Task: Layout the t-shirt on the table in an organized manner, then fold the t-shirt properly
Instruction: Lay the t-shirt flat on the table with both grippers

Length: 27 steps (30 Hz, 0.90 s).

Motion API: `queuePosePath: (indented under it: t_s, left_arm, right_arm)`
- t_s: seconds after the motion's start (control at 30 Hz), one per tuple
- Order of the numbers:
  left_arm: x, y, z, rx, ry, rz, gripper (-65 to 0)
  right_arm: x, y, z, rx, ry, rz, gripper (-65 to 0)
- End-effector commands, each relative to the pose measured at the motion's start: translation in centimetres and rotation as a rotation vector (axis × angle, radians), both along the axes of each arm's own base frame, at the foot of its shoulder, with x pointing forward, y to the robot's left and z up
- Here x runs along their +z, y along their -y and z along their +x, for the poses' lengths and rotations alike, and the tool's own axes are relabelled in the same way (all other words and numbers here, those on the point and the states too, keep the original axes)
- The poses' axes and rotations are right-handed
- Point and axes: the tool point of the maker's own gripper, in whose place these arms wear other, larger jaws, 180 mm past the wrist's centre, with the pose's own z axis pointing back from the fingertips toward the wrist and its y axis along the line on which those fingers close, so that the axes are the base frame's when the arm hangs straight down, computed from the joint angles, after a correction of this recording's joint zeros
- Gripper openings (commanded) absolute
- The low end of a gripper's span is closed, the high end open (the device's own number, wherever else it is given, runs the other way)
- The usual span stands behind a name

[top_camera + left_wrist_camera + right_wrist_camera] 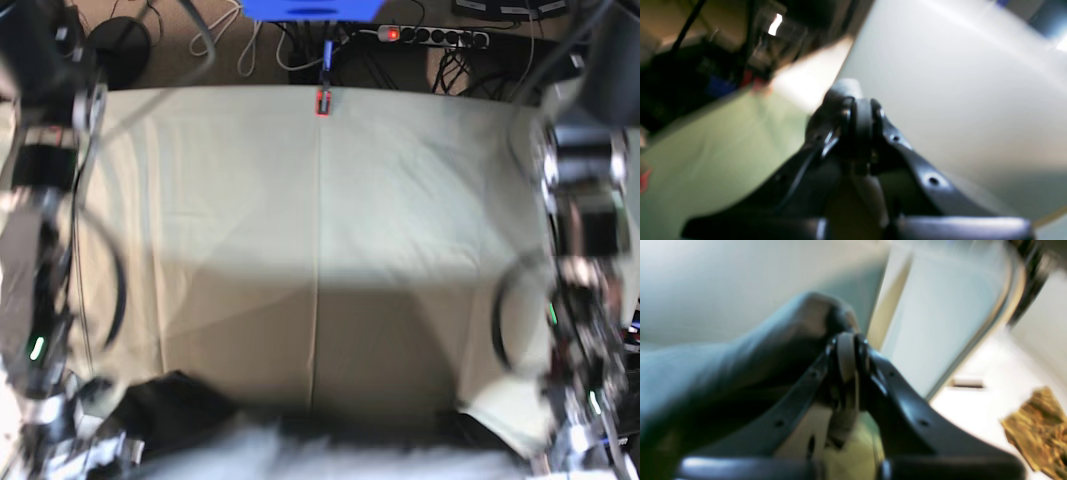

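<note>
At the left of the base view the right arm (pixel 40 300) hangs down over the table's left edge, blurred. In its wrist view the right gripper (pixel 848 356) has its jaws together, pinching a fold of the grey shirt (pixel 740 353), which drapes away to the left of the fingers. The table (pixel 320 230), under pale green creased cloth, fills the middle; a red clamp (pixel 323 101) sits at its far edge, with a power strip (pixel 430 36) on the floor beyond. The shirt (pixel 300 450) stretches along the near edge, a blurred grey band with darker parts at its left and right ends, raised between the two arms. At the right the left arm (pixel 585 300) hangs likewise. The left gripper (pixel 858 113) has its jaws together too, with a bit of pale grey cloth showing at the tips; the blur leaves that hold less plain.
</note>
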Motion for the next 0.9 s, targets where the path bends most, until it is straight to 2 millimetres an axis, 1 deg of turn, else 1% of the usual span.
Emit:
queuePosePath:
  t_s: [0.0,0.03,0.07,0.17,0.23,0.3,0.33,0.37,0.43,0.5,0.6,0.67,0.77,0.83,0.87]
  left_arm:
    - [2.7,-0.1,-0.5,0.001,0.093,0.034,-65.0]
    - [1.1,0.2,-1.6,-0.006,0.071,0.039,-65.0]
    - [-1.0,0.5,-2.9,-0.012,0.036,0.043,-65.0]
    - [-6.1,-0.2,-6.2,0.004,-0.050,0.031,-65.0]
    - [-8.4,-0.3,-8.5,0.007,-0.093,0.032,-65.0]
    - [-11.0,-0.3,-11.3,0.007,-0.149,0.035,-65.0]
    - [-12.1,-0.8,-12.7,0.018,-0.175,0.035,-65.0]
    - [-13.3,-1.3,-14.1,0.032,-0.205,0.035,-65.0]
    - [-15.5,-1.7,-16.6,0.050,-0.258,0.025,-65.0]
    - [-17.9,-2.3,-19.7,0.080,-0.321,0.007,-65.0]
    - [-20.5,-2.9,-23.1,0.120,-0.395,-0.020,-65.0]
    - [-21.7,-3.1,-24.7,0.136,-0.430,-0.030,-65.0]
    - [-22.6,-2.8,-25.7,0.129,-0.459,-0.029,-65.0]
    - [-22.9,-2.0,-25.8,0.118,-0.466,-0.039,-65.0]
    - [-23.0,-1.9,-25.8,0.118,-0.466,-0.043,-65.0]
  right_arm:
    - [1.4,-0.6,-0.8,0.021,0.082,-0.009,-65.0]
    - [-0.5,-0.9,-1.8,0.030,0.061,-0.008,-65.0]
    - [-2.4,-1.3,-2.8,0.041,0.039,-0.008,-65.0]
    - [-7.6,-1.9,-5.4,0.063,-0.048,-0.007,-65.0]
    - [-10.6,-2.4,-7.2,0.067,-0.105,0.015,-65.0]
    - [-13.4,-2.1,-9.5,0.060,-0.169,0.019,-65.0]
    - [-14.7,-2.0,-10.5,0.054,-0.203,0.023,-65.0]
    - [-15.9,-1.8,-11.4,0.048,-0.232,0.027,-65.0]
    - [-18.1,-1.9,-13.3,0.049,-0.297,0.027,-65.0]
    - [-20.0,-1.7,-15.4,0.046,-0.359,0.024,-65.0]
    - [-21.9,-0.7,-17.8,0.016,-0.423,0.026,-65.0]
    - [-22.9,0.0,-19.2,-0.001,-0.459,0.024,-65.0]
    - [-23.2,1.2,-21.0,-0.031,-0.486,0.013,-65.0]
    - [-23.2,1.7,-22.1,-0.044,-0.499,0.006,-65.0]
    - [-23.4,1.6,-22.7,-0.042,-0.510,0.005,-65.0]
